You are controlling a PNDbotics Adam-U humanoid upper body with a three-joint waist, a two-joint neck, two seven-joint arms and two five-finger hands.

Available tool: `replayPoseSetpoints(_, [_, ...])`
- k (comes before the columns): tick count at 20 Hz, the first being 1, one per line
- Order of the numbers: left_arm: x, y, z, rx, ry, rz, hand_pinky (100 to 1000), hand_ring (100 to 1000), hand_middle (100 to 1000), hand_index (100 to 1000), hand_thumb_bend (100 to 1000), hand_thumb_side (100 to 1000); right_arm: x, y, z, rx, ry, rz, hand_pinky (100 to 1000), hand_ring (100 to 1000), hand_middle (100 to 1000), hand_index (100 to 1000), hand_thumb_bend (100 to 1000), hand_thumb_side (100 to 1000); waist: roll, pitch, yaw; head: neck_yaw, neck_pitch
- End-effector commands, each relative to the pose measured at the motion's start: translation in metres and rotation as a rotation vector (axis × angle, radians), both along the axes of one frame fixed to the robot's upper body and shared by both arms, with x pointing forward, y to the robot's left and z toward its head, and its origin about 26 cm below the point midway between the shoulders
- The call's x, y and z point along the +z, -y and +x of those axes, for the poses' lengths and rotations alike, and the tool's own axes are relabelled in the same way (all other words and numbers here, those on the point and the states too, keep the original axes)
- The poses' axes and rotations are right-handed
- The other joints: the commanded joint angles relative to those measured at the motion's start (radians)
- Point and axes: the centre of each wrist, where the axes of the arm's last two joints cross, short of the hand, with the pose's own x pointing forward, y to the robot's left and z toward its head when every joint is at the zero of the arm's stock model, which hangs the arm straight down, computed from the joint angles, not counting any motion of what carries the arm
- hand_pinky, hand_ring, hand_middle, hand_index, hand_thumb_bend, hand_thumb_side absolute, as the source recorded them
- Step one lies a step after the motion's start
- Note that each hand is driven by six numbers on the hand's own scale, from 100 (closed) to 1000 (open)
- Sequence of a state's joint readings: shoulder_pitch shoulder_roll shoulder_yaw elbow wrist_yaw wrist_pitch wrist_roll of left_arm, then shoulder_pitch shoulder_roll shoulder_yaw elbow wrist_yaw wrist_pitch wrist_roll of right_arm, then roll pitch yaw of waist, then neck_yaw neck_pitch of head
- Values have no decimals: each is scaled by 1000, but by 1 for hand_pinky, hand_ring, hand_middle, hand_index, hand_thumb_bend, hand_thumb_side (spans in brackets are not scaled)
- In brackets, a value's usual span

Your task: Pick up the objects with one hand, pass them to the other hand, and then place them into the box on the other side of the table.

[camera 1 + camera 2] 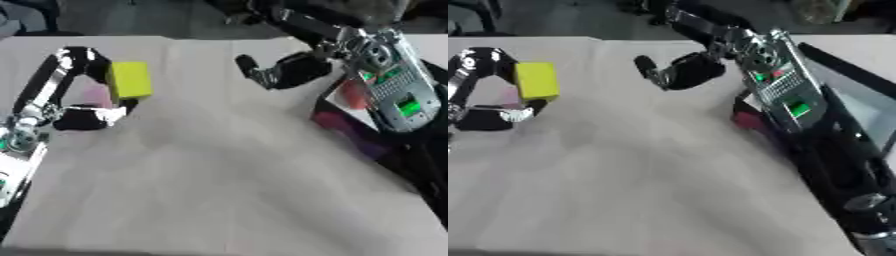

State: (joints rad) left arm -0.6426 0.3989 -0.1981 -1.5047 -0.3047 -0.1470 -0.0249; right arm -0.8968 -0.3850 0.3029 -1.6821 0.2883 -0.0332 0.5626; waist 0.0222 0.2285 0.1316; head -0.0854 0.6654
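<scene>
So right now I've got the bright yellow rectangular block (130,79) in my left hand (87,112), fingers curled around it from behind and below, and it's held up off the pale beige table (219,175) over on the left side. My right hand (284,71) is out over the middle-right of the table with nothing in it; its fingers look loosely bent with one dark finger sticking out toward the block, but it's blurry enough that I can't tell for sure. The two hands are well apart, so I'd call this the lead-in to the handoff: pickup done, pass not yet made. Next I need to bring the hands together mid-table and get the right fingers onto the free side of the block before the left lets go. The dark box (859,100) on the right edge is where it ends up, and there's something reddish (745,120) by its near corner.
</scene>
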Motion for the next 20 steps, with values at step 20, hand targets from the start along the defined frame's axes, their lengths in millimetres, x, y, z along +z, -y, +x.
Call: replayPoseSetpoints(20, [16, 39, -18, 34, 237, 21, 546, 469, 502, 576, 205, 100, -5, -24, -13, 89, -24, -28, 962, 1000, 969, 1000, 100, 100, -20, -6, 13, 22, -25])
